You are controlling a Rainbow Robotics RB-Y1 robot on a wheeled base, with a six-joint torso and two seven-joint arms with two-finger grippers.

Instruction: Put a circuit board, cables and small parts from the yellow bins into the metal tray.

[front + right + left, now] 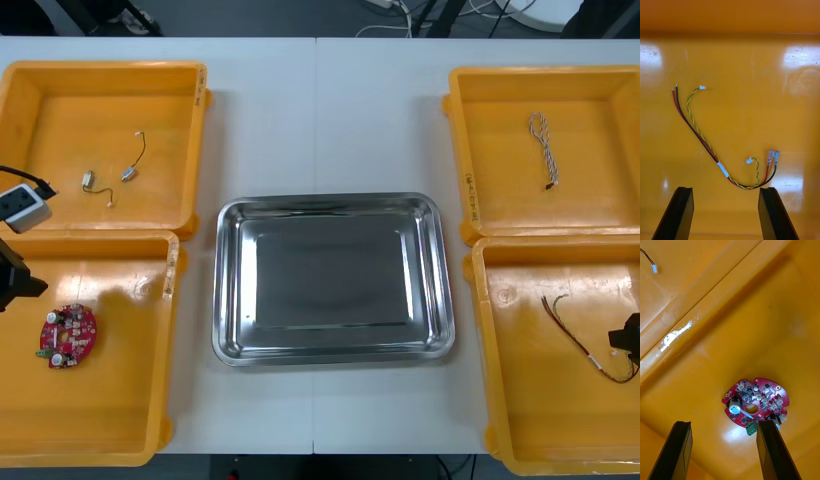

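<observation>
The left pincer hung spread wide above the round red circuit board, which lay in the near-left yellow plastic bin. The right pincer was likewise spread, over the bundled red, black and yellow cable on the floor of the near-right yellow bin. Between the bins, the shiny metal tray sat on the light bench.

I find no text, label, brand or number I can read. Any print on the red circuit board is too small for me; the yellow bins and metal tray show nothing legible.
</observation>
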